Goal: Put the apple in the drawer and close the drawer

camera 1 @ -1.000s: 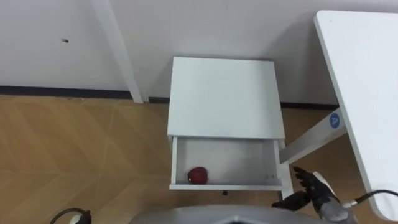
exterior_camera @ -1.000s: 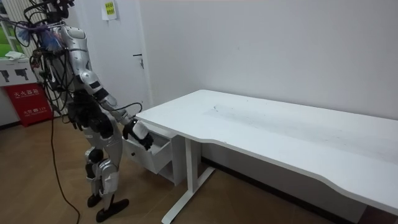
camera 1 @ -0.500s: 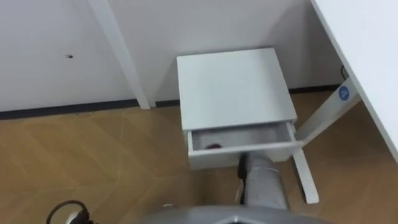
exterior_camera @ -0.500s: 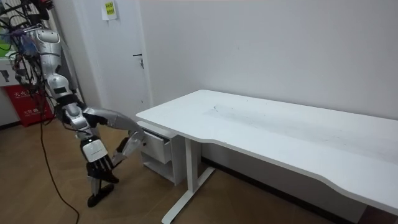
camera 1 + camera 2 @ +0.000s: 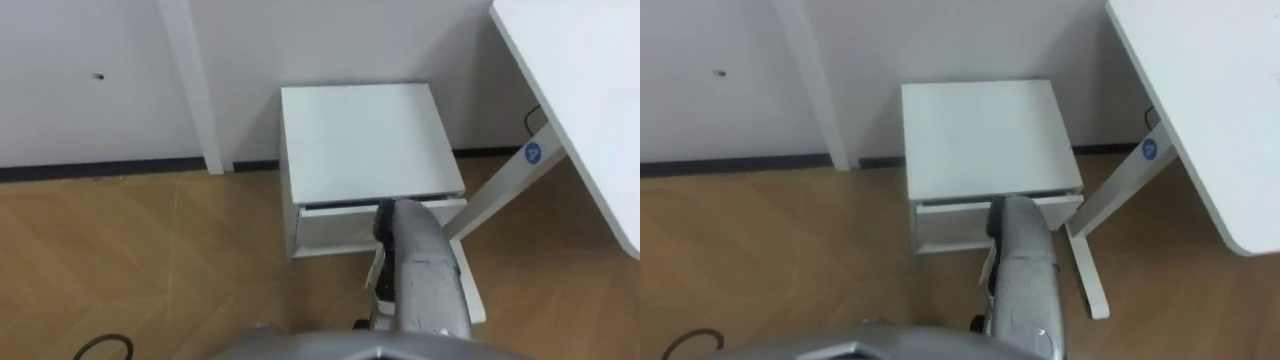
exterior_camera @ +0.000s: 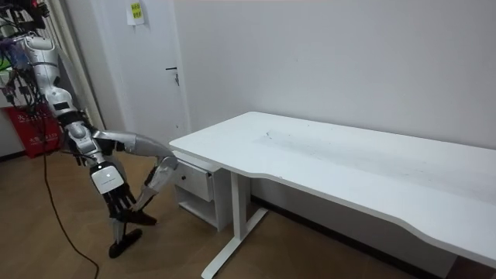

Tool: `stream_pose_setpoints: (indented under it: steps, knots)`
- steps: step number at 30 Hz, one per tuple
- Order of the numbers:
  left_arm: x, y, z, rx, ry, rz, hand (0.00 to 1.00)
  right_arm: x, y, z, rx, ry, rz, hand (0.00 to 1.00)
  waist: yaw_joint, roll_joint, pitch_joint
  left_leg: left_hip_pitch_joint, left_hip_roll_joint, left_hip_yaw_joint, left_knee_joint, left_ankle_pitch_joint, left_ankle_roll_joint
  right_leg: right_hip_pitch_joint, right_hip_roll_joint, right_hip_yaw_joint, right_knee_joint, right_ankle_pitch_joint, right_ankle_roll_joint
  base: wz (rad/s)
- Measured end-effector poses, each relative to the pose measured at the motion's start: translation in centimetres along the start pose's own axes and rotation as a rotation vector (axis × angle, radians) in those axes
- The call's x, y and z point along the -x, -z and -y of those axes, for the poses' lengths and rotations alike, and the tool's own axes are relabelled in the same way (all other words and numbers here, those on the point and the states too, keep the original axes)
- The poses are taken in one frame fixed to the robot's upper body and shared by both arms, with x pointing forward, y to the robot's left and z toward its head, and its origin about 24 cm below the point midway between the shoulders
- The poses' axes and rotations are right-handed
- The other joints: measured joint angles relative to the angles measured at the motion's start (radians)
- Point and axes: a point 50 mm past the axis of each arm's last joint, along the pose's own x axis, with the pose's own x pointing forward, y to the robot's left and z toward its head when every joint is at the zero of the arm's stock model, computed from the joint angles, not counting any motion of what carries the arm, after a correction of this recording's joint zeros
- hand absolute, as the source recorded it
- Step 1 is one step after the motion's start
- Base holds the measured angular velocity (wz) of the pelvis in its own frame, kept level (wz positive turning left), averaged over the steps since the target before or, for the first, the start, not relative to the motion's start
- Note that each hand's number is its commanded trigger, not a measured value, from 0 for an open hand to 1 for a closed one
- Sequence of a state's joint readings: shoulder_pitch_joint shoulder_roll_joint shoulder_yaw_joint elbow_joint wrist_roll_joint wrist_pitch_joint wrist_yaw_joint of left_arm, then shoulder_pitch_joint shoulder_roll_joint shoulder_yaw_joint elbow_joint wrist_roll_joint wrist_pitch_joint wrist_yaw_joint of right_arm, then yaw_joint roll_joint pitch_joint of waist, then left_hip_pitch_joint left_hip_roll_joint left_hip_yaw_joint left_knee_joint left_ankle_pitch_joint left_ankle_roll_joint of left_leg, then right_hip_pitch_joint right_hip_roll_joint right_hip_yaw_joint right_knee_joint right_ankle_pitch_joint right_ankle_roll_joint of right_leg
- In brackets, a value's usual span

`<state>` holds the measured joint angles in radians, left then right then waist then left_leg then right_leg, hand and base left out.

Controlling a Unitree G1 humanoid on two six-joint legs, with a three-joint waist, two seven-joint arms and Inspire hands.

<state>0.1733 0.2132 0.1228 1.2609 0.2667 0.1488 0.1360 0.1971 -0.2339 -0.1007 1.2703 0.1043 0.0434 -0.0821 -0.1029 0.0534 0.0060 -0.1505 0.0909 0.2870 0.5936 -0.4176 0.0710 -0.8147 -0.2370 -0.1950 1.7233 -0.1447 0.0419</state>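
A small white cabinet stands against the wall beside the desk. Its drawer is pushed almost fully in, with a thin dark slit left under the cabinet top. The apple is hidden inside. My raised leg stretches forward to the drawer front. In the room view my knee is against the drawer front. I stand on the wooden floor in front of the cabinet, leaning back. My left hand hangs by my legs with relaxed fingers, holding nothing.
A large white desk runs along my right, and its slanted leg stands next to the cabinet. A white door frame rises at the left of the cabinet. A red box sits behind me.
The drawer has slid further in: a second ago it stood open with the apple showing, now only a slit is left. My leg has lifted forward with it, and I have leaned back.
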Motion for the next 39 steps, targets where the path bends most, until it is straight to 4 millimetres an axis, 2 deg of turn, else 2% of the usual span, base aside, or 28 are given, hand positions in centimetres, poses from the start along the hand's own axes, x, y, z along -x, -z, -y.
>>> stream_pose_setpoints:
  steps: [1,2,3,4,5,6,7,8,10,12,14,16,17,18,19,20,21,22,23,24,26,27,28,31,33,39]
  knots:
    - [0.1,0.9,0.3,-0.003,0.006,-0.020,0.00,0.0,0.2,-0.1,0.001,0.000,-0.019,0.00,-0.005,-0.032,0.0009,0.044,-0.038,-0.003,-0.065,0.016,-0.149,0.144,-0.006,-0.003,-0.231,0.003,-0.007,-0.10]
    - [0.1,1.2,0.2,-0.013,0.002,-0.027,0.00,0.0,0.2,-0.3,-0.001,-0.004,-0.024,0.00,-0.007,-0.059,-0.0152,0.051,-0.053,-0.034,-0.036,0.008,-0.161,0.207,-0.020,0.002,-0.345,0.002,-0.005,0.20]
    - [-0.1,0.4,-0.8,-0.021,-0.028,0.004,0.00,0.1,0.9,-0.2,0.002,-0.001,-0.041,0.00,-0.005,-0.057,-0.0021,0.003,0.009,-0.125,0.124,-0.018,-0.025,0.287,-0.010,0.004,-0.505,-0.008,0.019,0.27]
    - [-0.1,-0.2,-1.6,-0.008,-0.056,0.038,0.00,0.1,1.4,0.0,-0.002,0.006,-0.056,0.00,0.005,-0.052,0.0105,-0.021,-0.007,-0.184,0.179,-0.135,-0.001,0.356,-0.004,0.025,-0.641,-0.029,0.049,0.16]
    - [-0.1,0.1,-2.0,0.004,-0.074,0.032,0.00,0.1,1.2,-0.3,-0.001,-0.001,-0.055,0.00,0.011,-0.071,0.0148,-0.015,-0.022,-0.182,0.189,-0.144,0.013,0.407,-0.004,0.032,-0.710,-0.043,0.060,0.00]
    - [-0.1,0.4,-2.2,0.020,-0.086,0.024,0.00,0.2,1.8,-0.4,0.001,-0.006,-0.060,0.00,0.014,-0.090,0.0131,0.009,-0.035,-0.180,0.162,-0.143,0.010,0.514,0.011,0.027,-0.847,-0.062,0.071,0.00]
    - [-0.1,0.1,-1.9,0.039,-0.084,0.040,0.00,0.3,2.0,-0.1,-0.006,0.006,-0.064,0.00,0.020,-0.091,0.0110,0.031,-0.038,-0.175,0.111,-0.119,-0.002,0.586,0.048,0.026,-0.958,-0.077,0.080,0.00]
    - [0.0,-0.1,-1.7,0.043,-0.085,0.051,0.00,0.2,1.9,0.0,-0.004,0.010,-0.060,0.00,0.024,-0.091,0.0109,0.042,-0.040,-0.169,0.080,-0.105,-0.005,0.610,0.065,0.031,-1.008,-0.081,0.080,-0.17]
    - [0.0,-0.4,-1.5,0.054,-0.085,0.070,0.00,0.1,0.6,-0.1,0.013,0.020,-0.025,0.00,0.028,-0.097,0.0087,0.073,-0.045,-0.160,-0.022,-0.046,-0.009,0.703,0.112,0.033,-1.204,-0.095,0.058,-0.28]
    - [0.0,-0.3,-1.7,0.073,-0.093,0.070,0.00,0.0,-0.2,-0.3,0.034,0.018,0.000,0.00,0.025,-0.106,0.0005,0.096,-0.045,-0.163,-0.075,-0.013,-0.028,0.752,0.126,0.024,-1.298,-0.096,0.056,-0.08]
    - [0.0,-1.0,-1.9,0.080,-0.097,0.100,0.00,0.0,-1.0,-0.2,0.032,0.027,0.031,0.00,0.024,-0.109,-0.0024,0.133,-0.044,-0.172,-0.121,0.015,-0.041,0.789,0.136,0.016,-1.339,-0.095,0.055,0.09]
    - [0.1,-1.5,-2.0,0.086,-0.099,0.129,0.00,0.0,-1.6,-0.2,0.024,0.031,0.063,0.00,0.024,-0.114,-0.0011,0.175,-0.044,-0.185,-0.166,0.038,-0.054,0.820,0.148,0.012,-1.350,-0.094,0.052,0.12]
    - [0.1,-1.7,-1.9,0.088,-0.099,0.144,0.00,0.0,-2.0,-0.2,0.019,0.029,0.084,0.00,0.023,-0.111,-0.0039,0.207,-0.039,-0.185,-0.203,0.056,-0.061,0.836,0.156,0.011,-1.354,-0.094,0.050,0.00]
    - [0.2,-2.0,-1.8,0.091,-0.096,0.155,0.00,0.0,-2.4,-0.3,0.015,0.028,0.100,0.00,0.026,-0.108,-0.0027,0.252,-0.029,-0.211,-0.255,0.078,-0.060,0.817,0.159,-0.002,-1.304,-0.094,0.034,-0.17]
    - [0.2,-2.1,-1.5,0.100,-0.092,0.159,0.00,0.1,-2.9,-0.5,0.006,0.023,0.124,0.00,0.030,-0.087,0.0010,0.283,0.002,-0.294,-0.301,0.084,-0.060,0.752,0.217,0.013,-1.282,-0.137,-0.034,-0.45]
    - [0.2,-1.8,-1.7,0.113,-0.097,0.152,0.00,0.1,-3.6,-1.0,0.003,0.012,0.151,0.00,0.033,-0.072,-0.0031,0.281,0.019,-0.302,-0.303,0.083,-0.063,0.713,0.257,0.032,-1.342,-0.128,-0.063,-0.66]
    - [0.1,-0.8,-2.0,0.140,-0.108,0.114,0.00,0.3,-4.8,-1.8,-0.003,-0.009,0.196,0.00,0.026,-0.093,0.0144,0.268,0.029,-0.278,-0.275,0.072,-0.101,0.671,0.278,0.022,-1.416,0.012,-0.101,-0.19]
    - [0.0,-0.4,-1.7,0.141,-0.100,0.095,0.00,0.2,-3.9,-1.9,-0.008,-0.007,0.169,0.00,0.001,-0.096,0.0089,0.266,0.042,-0.250,-0.279,0.068,-0.134,0.693,0.277,-0.007,-1.408,0.019,-0.104,0.14]
    - [0.1,-0.5,-1.6,0.135,-0.096,0.099,0.00,0.2,-3.5,-1.8,-0.011,-0.007,0.149,0.00,-0.003,-0.102,0.0076,0.267,0.041,-0.232,-0.290,0.067,-0.132,0.708,0.274,0.003,-1.419,0.019,-0.104,0.67]
    - [0.1,-0.7,-1.4,0.123,-0.089,0.110,0.00,0.2,-2.3,-1.7,-0.015,-0.005,0.105,0.00,-0.006,-0.112,0.0106,0.261,0.035,-0.197,-0.316,0.067,-0.131,0.745,0.267,0.024,-1.454,0.019,-0.104,0.57]
    - [0.1,-0.8,-1.2,0.120,-0.084,0.111,0.00,0.1,-1.1,-1.5,-0.011,-0.002,0.059,0.00,-0.001,-0.109,0.0096,0.233,0.037,-0.178,-0.372,0.106,-0.143,0.775,0.268,0.039,-1.487,0.019,-0.103,0.23]
    - [0.1,-0.5,-1.0,0.119,-0.080,0.095,0.00,0.1,-1.1,-1.6,-0.006,-0.005,0.050,0.00,0.017,-0.097,0.0049,0.223,0.037,-0.154,-0.379,0.151,-0.131,0.776,0.272,0.044,-1.488,0.016,-0.100,-0.28]
    - [0.1,0.0,-0.7,0.116,-0.074,0.080,0.00,0.1,-1.1,-1.6,0.015,-0.008,0.051,0.00,0.025,-0.092,-0.0047,0.232,0.033,-0.149,-0.375,0.156,-0.127,0.784,0.270,0.040,-1.493,0.017,-0.099,-0.23]
    - [0.1,0.2,-0.6,0.110,-0.069,0.073,0.00,0.1,-1.0,-1.8,0.045,-0.025,0.054,0.00,0.026,-0.087,-0.0047,0.252,0.017,-0.151,-0.377,0.159,-0.123,0.812,0.261,0.032,-1.504,0.013,-0.092,0.11]
    - [0.1,0.5,-0.5,0.107,-0.061,0.065,0.00,0.1,-0.7,-1.9,0.062,-0.038,0.039,0.00,0.027,-0.087,-0.0042,0.267,0.007,-0.148,-0.380,0.159,-0.120,0.829,0.255,0.030,-1.504,0.002,-0.077,0.09]
    - [0.2,0.8,0.3,0.109,-0.039,0.052,0.00,0.2,0.5,-2.5,0.136,-0.099,-0.029,0.00,0.028,-0.080,-0.0040,0.283,-0.002,-0.147,-0.379,0.155,-0.112,0.834,0.239,0.031,-1.472,-0.022,-0.075,0.05]
